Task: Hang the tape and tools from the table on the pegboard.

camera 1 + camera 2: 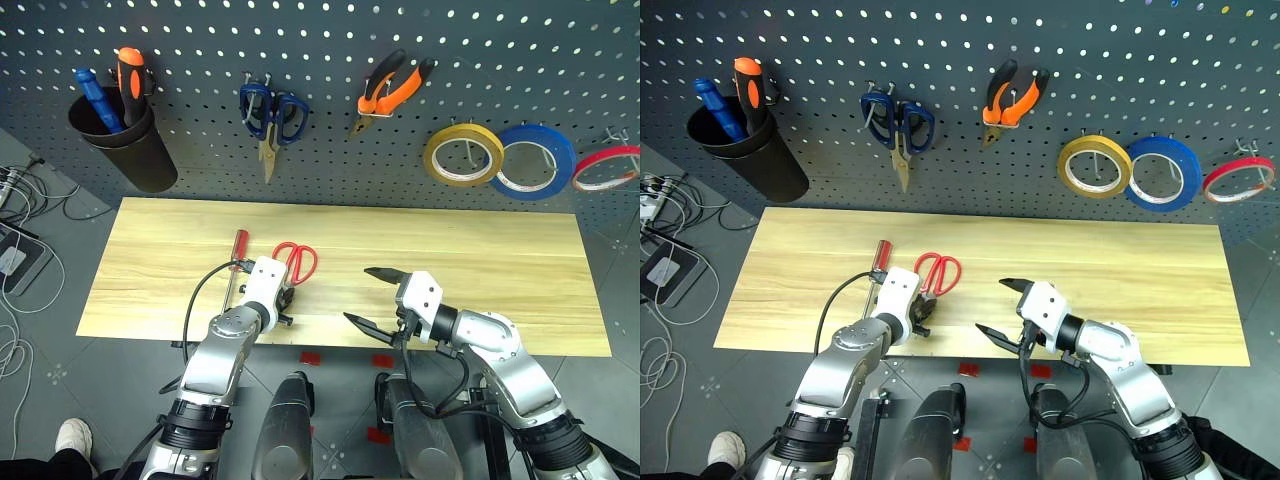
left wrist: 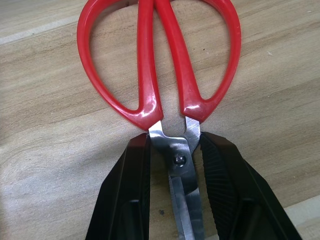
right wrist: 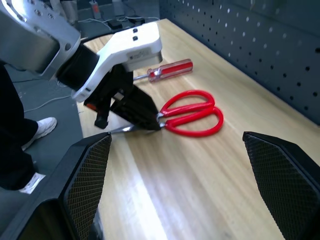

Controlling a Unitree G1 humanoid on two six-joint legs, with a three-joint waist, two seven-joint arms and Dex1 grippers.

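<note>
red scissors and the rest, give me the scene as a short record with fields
red-handled scissors: flat on the table, blades between the left gripper's fingers
left gripper: shut on the blades near the pivot
right gripper: open, holding nothing, above the table's front edge
screwdriver: on the table, left of the scissors
pliers: hung on the pegboard
yellow-tan tape: hung on a pegboard hook

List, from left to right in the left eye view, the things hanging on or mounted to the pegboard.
black cup with a blue screwdriver and an orange screwdriver → blue-handled scissors → pliers → yellow-tan tape → blue roll → red roll
</note>
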